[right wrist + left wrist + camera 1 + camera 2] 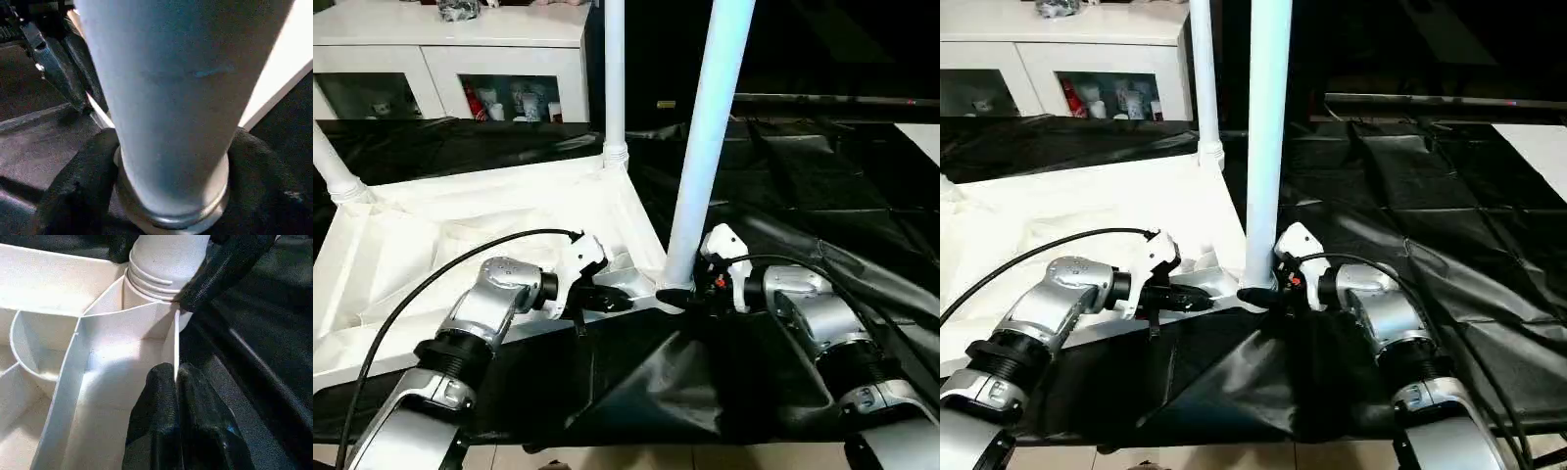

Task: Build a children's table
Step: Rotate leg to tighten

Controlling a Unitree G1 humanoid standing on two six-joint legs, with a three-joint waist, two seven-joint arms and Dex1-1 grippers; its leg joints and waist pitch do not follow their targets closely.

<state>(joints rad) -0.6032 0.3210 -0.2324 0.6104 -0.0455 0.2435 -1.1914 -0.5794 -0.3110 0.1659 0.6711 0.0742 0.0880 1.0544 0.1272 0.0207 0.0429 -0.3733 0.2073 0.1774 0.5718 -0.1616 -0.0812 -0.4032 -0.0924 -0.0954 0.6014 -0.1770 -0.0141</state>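
Both claws work the near right corner: right claw [677, 298] grasps the upright leg [705, 157]; left claw [177, 387] pinches the tabletop [460, 245] rim. Twist straight, steadying the rim.

Both forearms are showing as ribbed silver cylinders with black collars and white wrist housings. A black cable is looping over the left forearm, and each claw, left claw [607, 300] and right claw [677, 297], is wearing matte black fingers.
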